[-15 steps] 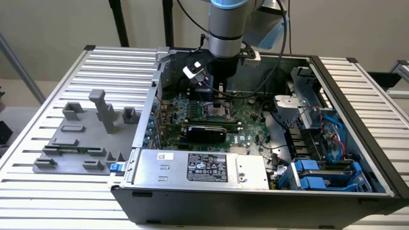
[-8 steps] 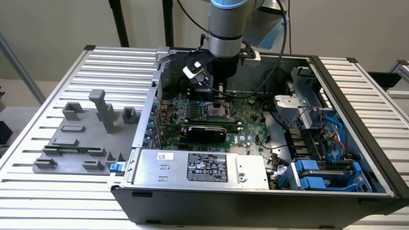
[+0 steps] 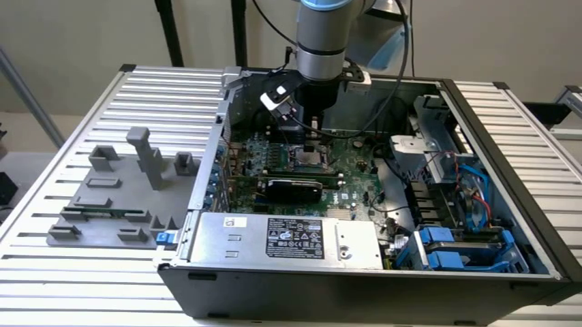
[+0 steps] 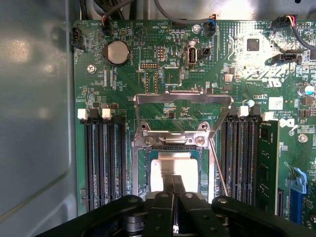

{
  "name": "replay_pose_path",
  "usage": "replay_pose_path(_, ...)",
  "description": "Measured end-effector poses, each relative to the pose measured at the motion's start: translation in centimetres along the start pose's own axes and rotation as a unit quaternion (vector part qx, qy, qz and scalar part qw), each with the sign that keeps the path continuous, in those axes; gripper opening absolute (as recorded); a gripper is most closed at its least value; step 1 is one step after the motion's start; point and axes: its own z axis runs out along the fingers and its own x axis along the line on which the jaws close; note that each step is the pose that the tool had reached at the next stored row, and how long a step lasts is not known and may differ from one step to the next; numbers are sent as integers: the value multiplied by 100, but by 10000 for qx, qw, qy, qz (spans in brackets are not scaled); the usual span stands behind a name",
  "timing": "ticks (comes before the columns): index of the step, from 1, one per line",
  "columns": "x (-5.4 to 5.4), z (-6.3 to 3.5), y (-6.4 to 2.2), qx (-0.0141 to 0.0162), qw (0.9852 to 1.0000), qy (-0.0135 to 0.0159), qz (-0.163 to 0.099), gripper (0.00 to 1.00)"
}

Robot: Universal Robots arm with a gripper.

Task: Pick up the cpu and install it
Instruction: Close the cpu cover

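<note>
The flat, shiny silver square cpu point(image 4: 165, 167) lies in a metal-framed socket point(image 4: 139, 170) on the green board point(image 4: 168, 74). The arm point(image 3: 320, 41) points straight down, gripper point(image 4: 173, 177) tips pressed together just over the cpu

Slatted table point(image 3: 54, 289) carrying an open computer case point(image 3: 364, 294); a grey fixture plate point(image 3: 105, 204) with upright blocks lies beside it, toward the table's edge at the exterior view's left. Within the case: green motherboard point(image 4: 123, 84), silver power supply point(image 3: 227, 242) along the near wall, blue drive caddies point(image 3: 448, 259).
</note>
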Motion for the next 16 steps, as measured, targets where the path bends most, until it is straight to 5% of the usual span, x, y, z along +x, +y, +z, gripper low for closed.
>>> replay_pose_path(6, -21, -123, 73, 7, 10000, 8, 0, 11)
replay_pose_path(16, -52, -464, 456, 73, 10000, 7, -1, 11)
